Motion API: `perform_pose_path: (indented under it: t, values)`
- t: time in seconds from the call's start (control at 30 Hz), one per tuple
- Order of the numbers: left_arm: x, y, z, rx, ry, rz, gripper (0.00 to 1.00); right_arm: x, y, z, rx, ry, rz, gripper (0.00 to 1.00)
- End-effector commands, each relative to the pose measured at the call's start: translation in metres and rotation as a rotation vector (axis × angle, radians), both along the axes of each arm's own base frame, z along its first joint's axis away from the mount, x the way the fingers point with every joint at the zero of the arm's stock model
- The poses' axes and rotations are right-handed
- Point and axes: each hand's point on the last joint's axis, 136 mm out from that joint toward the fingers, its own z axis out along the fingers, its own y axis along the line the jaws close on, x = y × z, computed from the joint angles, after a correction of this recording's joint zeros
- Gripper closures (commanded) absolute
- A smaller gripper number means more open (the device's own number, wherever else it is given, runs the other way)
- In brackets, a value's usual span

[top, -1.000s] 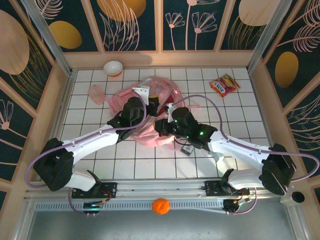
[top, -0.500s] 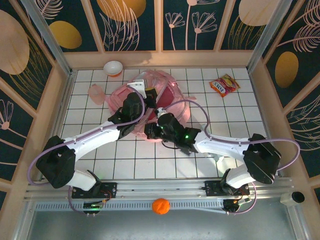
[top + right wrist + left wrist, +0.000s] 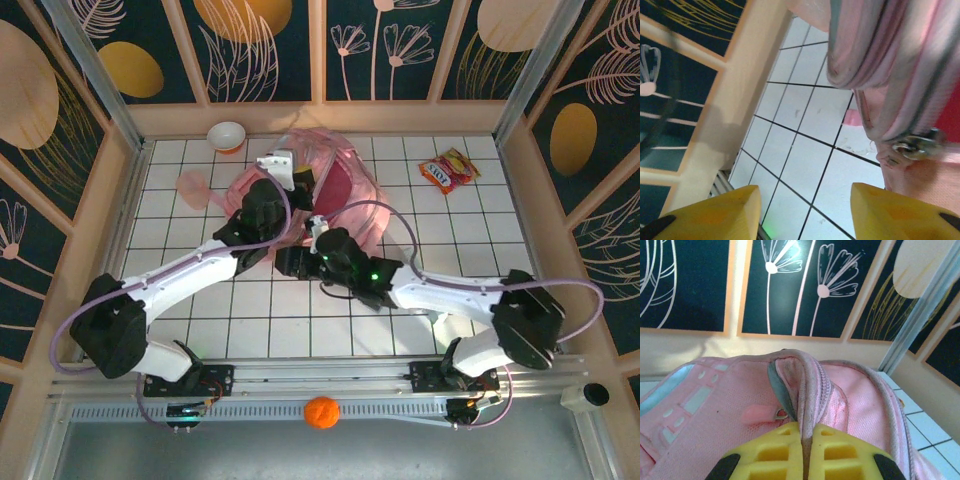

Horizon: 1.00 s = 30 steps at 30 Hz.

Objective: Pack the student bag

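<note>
White tiles of the table lie under dark flowered panels; the student bag now sits in the upper middle of the overhead frame, raised and gaping so that its red lining shows; a second ago it hung lower, near the centre, already held up between the two arms. The left gripper is clenched on a zippered rim of the bag; its yellow fingers press together on the pink fold at the bottom of its wrist view, and this grip has hauled the mouth up and back. The right gripper has just let go; it was closed half a second ago, and now its fingers stand apart over bare tile with nothing between them, the bag's straps and a metal zip pull hanging at the upper right of that frame. By my judgement the bag is held open for loading and the right arm is free to fetch; the snack packet at the upper right lies well apart from the bag, not yet packed.
</note>
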Motion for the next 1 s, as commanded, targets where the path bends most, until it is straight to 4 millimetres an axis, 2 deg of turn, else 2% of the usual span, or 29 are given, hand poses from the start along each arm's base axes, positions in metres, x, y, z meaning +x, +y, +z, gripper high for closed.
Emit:
perform_pose_path:
  t: [0.0,0.1,0.2,0.27,0.4,0.57,0.7,0.97]
  values:
    - [-0.020,0.015,0.073,-0.047,-0.265,-0.058,1.00,-0.006,-0.020,0.034,0.052,-0.086,-0.005,0.46]
    - [-0.033,0.009,0.056,0.032,-0.310,-0.194,1.00,0.001,-0.038,0.057,0.094,-0.095,-0.063,0.44]
    - [-0.052,-0.003,0.041,0.132,-0.349,-0.345,1.00,0.020,-0.057,0.077,0.151,-0.038,-0.159,0.44]
    - [-0.066,-0.012,0.032,0.187,-0.378,-0.445,1.00,0.034,-0.069,0.082,0.182,0.025,-0.219,0.44]
    - [-0.087,-0.024,0.018,0.250,-0.420,-0.580,1.00,0.048,-0.081,0.086,0.274,0.147,-0.262,0.43]
    - [-0.098,-0.028,0.010,0.261,-0.445,-0.645,1.00,0.053,-0.090,0.092,0.397,0.236,-0.355,0.32]
    - [-0.102,-0.031,0.008,0.276,-0.466,-0.674,1.00,0.058,-0.092,0.083,0.400,0.298,-0.411,0.15]
    - [-0.101,-0.031,0.002,0.324,-0.471,-0.675,1.00,0.060,-0.089,0.067,0.451,0.402,-0.446,0.13]
